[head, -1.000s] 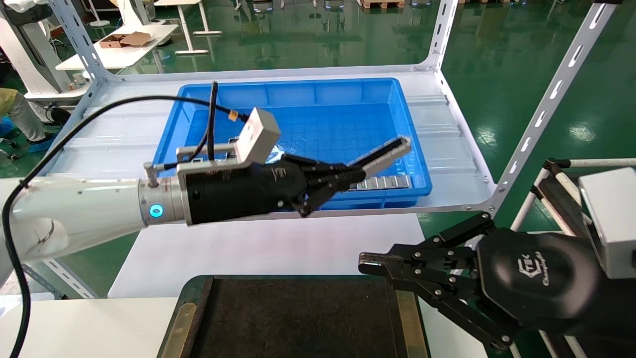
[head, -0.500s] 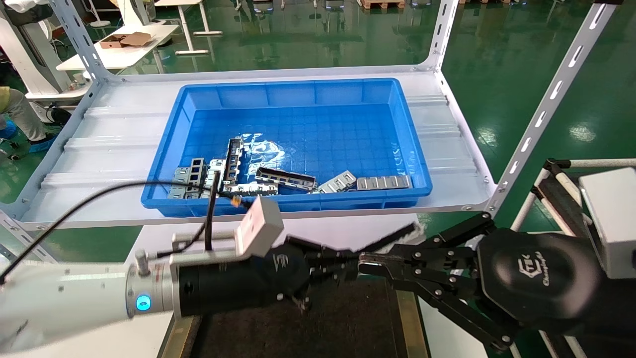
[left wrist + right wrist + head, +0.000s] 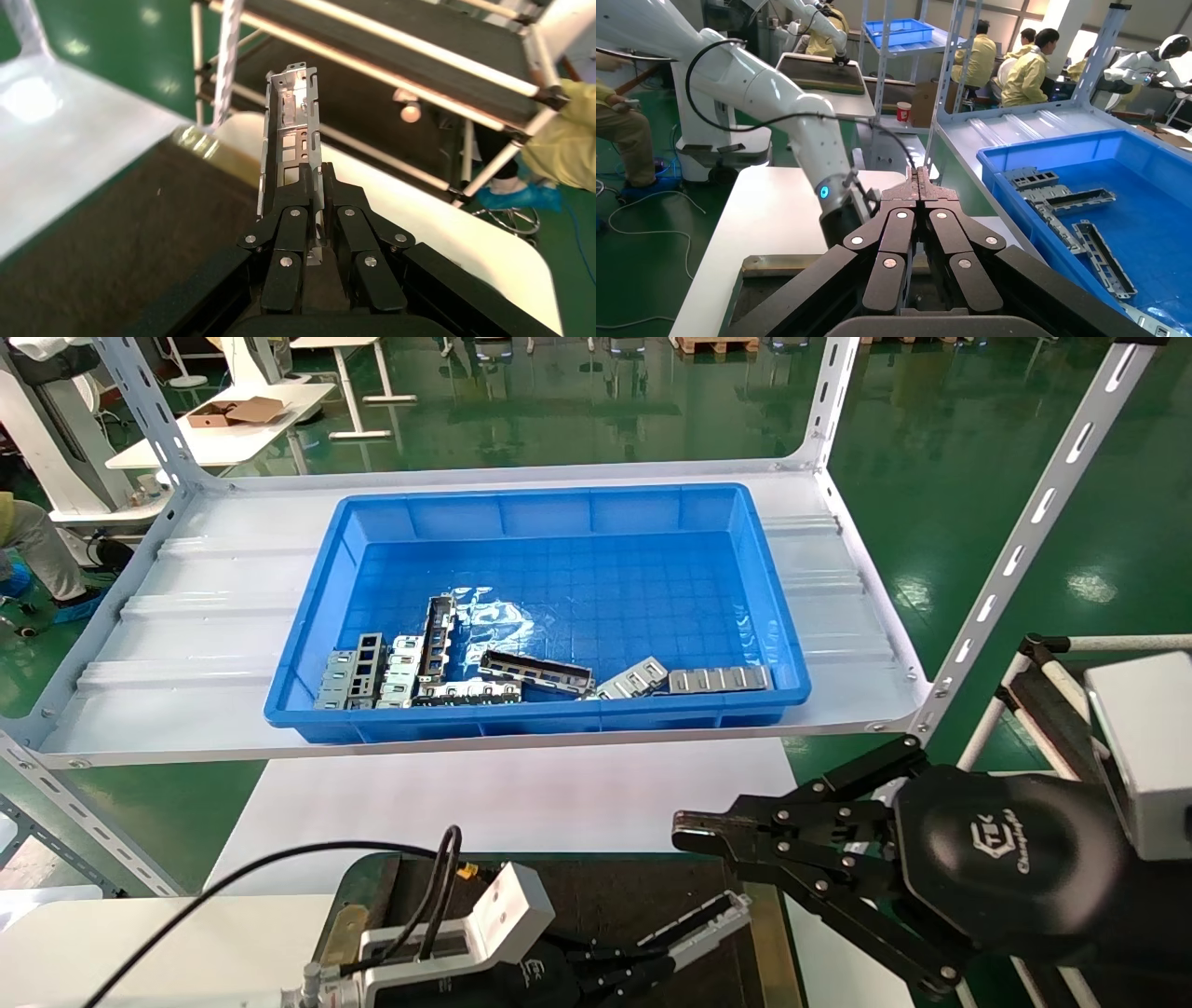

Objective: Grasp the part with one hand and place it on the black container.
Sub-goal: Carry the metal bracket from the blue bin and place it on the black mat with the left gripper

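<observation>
Black container far half bare; right gripper overhangs its right edge.

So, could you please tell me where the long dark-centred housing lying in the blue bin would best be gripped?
Probably at its middle, across the narrow width, coming straight down from above. The long housing lies flat on the floor of the blue bin, and both its long side walls look exposed there, while other silver pieces sit close to its ends.

Bright overhead light — glare on green floor & blue bin; pics sharp.
</observation>
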Robot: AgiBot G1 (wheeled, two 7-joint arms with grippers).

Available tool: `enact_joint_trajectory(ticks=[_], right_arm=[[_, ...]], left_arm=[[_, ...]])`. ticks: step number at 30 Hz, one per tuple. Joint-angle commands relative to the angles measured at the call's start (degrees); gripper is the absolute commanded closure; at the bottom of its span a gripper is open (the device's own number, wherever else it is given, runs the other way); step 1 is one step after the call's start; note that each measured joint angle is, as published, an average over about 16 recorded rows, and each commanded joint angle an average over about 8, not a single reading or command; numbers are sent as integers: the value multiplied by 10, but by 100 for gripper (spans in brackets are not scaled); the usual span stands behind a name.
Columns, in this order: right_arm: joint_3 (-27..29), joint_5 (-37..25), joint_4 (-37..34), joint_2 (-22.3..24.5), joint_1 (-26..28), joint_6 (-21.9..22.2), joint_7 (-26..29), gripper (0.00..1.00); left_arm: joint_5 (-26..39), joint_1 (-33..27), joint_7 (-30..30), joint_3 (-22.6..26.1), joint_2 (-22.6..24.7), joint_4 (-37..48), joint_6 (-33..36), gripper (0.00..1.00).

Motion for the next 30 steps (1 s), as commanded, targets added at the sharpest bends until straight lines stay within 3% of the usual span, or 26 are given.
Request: enact_joint_trajectory(ticks=[1,15,30], right_arm=[[0,0,0,0,0,0,0,100],[0,0,0,0,0,0,0,100],[-1,0,0,0,0,0,0,100]], left_arm=[[4,14,-4,5,2,-1,-19,100],[5,98,-41,19,39,-16,-216,100],[1,123,-73,46,111,15,-378,100]])
